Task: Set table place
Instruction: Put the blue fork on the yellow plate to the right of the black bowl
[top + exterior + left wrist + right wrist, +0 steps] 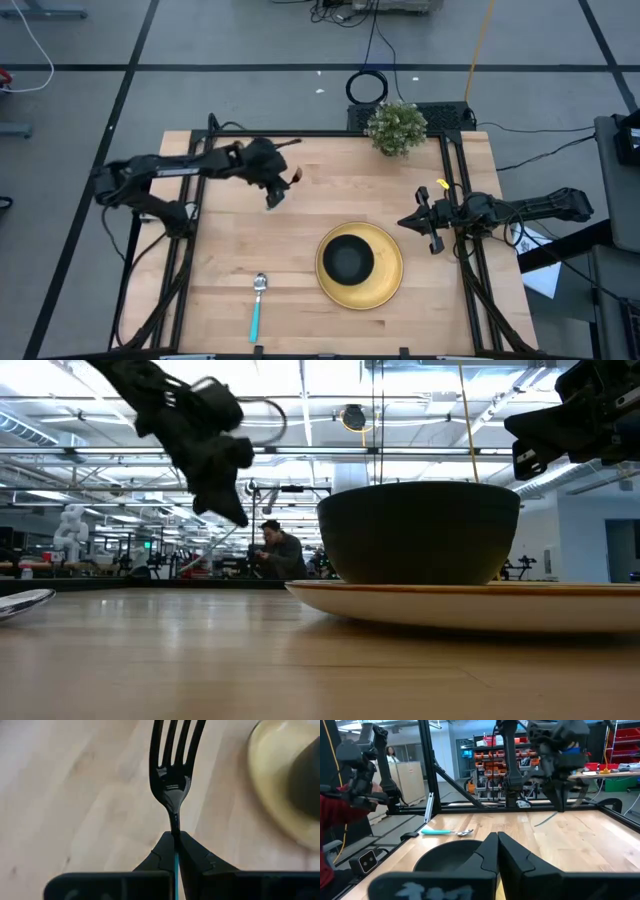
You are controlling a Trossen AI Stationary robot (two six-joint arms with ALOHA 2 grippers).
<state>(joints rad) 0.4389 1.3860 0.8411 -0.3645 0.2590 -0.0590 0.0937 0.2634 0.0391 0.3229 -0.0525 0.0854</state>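
With the black bowl (348,260) on the yellow plate (388,288) and the spoon (258,305) at its nine o'clock, only the fork (174,775) remains, pinched by the left tool (272,197) above the bench (230,260); the right tool (432,232) waits closed, empty.

Fork (172,775) handle mostly hidden between left gripper (176,851) fingers.

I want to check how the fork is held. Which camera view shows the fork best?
The left wrist view: the fork fills it, its neck pinched in the left hand, tines pointing away. The high view shows only the fork's head beside that hand above the table; the right wrist view shows the fork far off; the low view hides it.
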